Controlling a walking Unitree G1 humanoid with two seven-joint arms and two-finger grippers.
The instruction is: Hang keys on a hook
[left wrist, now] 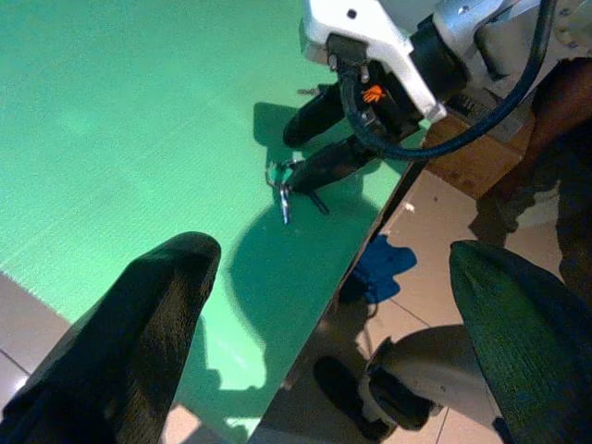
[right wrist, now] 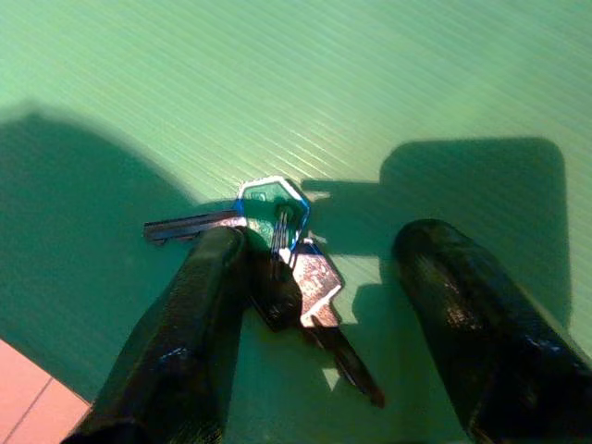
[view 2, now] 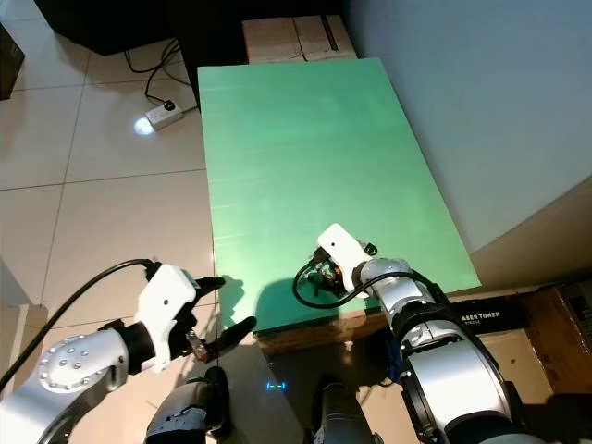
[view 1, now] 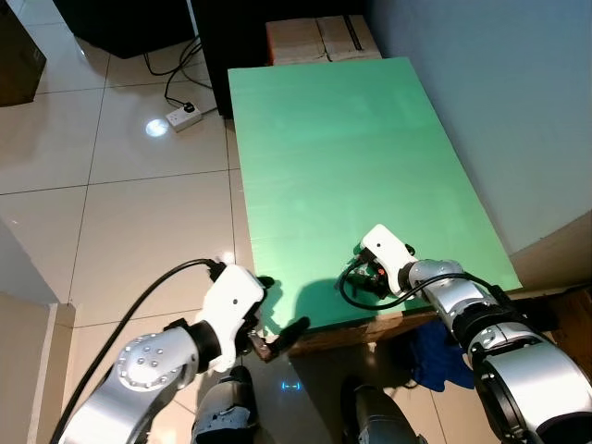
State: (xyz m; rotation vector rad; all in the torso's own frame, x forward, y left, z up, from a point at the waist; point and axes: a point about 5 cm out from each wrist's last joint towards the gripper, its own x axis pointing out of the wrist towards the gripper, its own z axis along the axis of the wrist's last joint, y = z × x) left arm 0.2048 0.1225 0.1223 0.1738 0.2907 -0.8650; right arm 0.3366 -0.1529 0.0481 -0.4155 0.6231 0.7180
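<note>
- The left gripper (view 1: 277, 335) hangs just off the near edge of the green worktop (view 1: 351, 148), its jaws spread wide and holding nothing, the tiled floor (view 1: 139, 213) below it.
- The right gripper (right wrist: 314, 305) is down on the worktop close to its near edge, jaws open and straddling the keys (right wrist: 291, 268); one black finger (right wrist: 185, 333) touches the bunch, the other stands apart beside it.
- The keys lie flat on the green surface near the worktop's near edge, toward the robot's right: several blades fanned out from a small ring, one with a blue-rimmed head.
- A black cable (view 1: 356, 289) loops from the right wrist over the worktop beside the gripper.
- A blue cloth (left wrist: 375, 268) lies on the floor under the worktop's near edge.
- Past the far end of the worktop sits a brown cardboard box (view 1: 319, 39).
- On the floor to the left, a white power strip (view 1: 182, 116) rests with its black cord trailing toward dark furniture.
</note>
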